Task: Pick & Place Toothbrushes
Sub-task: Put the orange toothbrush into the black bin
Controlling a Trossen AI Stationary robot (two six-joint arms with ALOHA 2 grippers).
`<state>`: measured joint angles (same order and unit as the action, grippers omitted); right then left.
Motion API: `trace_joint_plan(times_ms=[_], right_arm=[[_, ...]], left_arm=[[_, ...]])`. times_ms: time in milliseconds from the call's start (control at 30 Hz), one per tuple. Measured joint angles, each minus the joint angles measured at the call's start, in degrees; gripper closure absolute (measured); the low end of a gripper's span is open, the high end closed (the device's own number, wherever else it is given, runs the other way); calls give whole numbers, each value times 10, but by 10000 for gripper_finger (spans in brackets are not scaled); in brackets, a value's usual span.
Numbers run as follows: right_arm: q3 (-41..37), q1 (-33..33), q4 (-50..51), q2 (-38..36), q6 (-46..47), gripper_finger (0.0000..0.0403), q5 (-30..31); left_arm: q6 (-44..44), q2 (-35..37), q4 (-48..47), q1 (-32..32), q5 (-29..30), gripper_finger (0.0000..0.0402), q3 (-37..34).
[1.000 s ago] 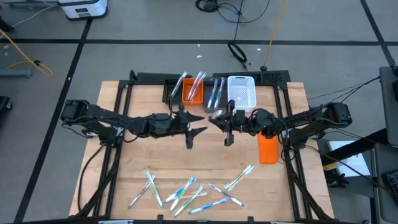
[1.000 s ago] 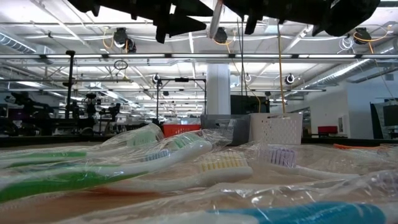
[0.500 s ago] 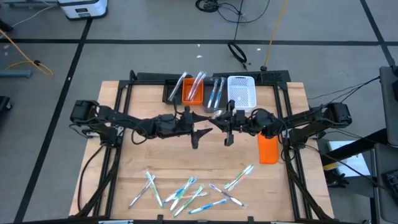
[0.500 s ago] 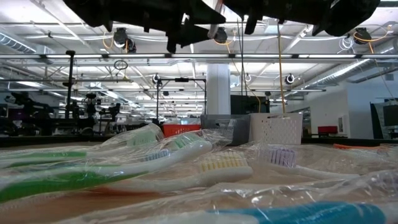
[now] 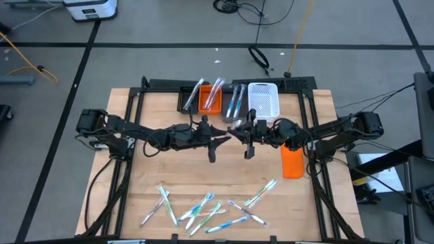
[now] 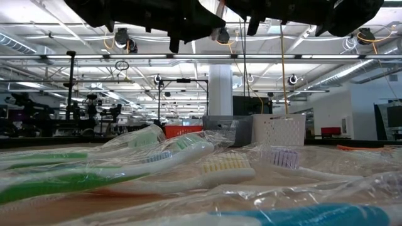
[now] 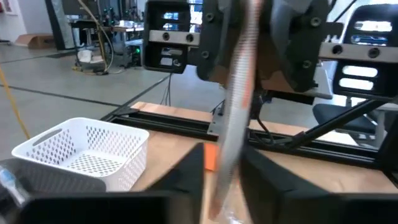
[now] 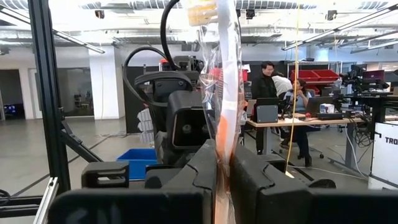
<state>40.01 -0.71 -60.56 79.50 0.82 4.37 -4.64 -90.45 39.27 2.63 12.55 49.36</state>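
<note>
A toothbrush (image 5: 235,126) in a clear wrapper, orange along its handle, stands upright above the middle of the table between my two grippers. My right gripper (image 8: 222,163) is shut on it from the table's right. My left gripper (image 7: 221,186) is closing on it from the left. In the low view the toothbrush (image 6: 219,9) shows only as a pale strip between the dark arms at the top. Several more wrapped toothbrushes (image 5: 203,210) lie flat on the wood near the table's front edge. My left gripper is closing its two fingers around the lower stretch of the wrapped handle (image 7: 225,168), coming level from the table's left, across the toothbrush. The toothbrush stands upright, clear of the table. My right gripper pinches the handle (image 8: 224,146) between its two fingers from the table's right, across it. The head end (image 8: 205,12) rises above the fingers.
An orange bin (image 5: 210,102), a grey bin (image 5: 234,106) and a white basket (image 5: 264,102), some with toothbrushes, stand at the table's far edge. A flat orange block (image 5: 292,163) lies at the right. People sit at a desk (image 8: 280,93) in the room beyond.
My left gripper has moved toward the table's right and a little down, up to the toothbrush in my right gripper, and its fingers are closing around the toothbrush. The toothbrush has stayed where it was.
</note>
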Motion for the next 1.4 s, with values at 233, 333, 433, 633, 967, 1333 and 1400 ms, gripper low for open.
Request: trace_joint_plan(times_ms=[233, 333, 433, 633, 967, 1333, 1400], right_arm=[[0, 0, 8, 0, 4, 383, 1], [0, 0, 8, 0, -2, 371, 3], [0, 1, 10, 0, -6, 356, 8], [0, 7, 21, 0, -25, 314, 45], [0, 6, 29, 0, -16, 201, 44], [0, -16, 73, 0, -11, 161, 44], [0, -22, 75, 0, -11, 161, 44]], left_arm=[[6, 0, -5, 1, -6, 386, 0], [9, 0, -7, 1, -4, 393, 0], [11, 1, -13, 1, 10, 393, 0], [19, 34, -79, 0, 53, 394, 0], [15, 138, -270, -23, 176, 393, 0], [-37, 155, -408, -154, 201, 390, 0], [-48, 155, -423, -179, 182, 390, 0]])
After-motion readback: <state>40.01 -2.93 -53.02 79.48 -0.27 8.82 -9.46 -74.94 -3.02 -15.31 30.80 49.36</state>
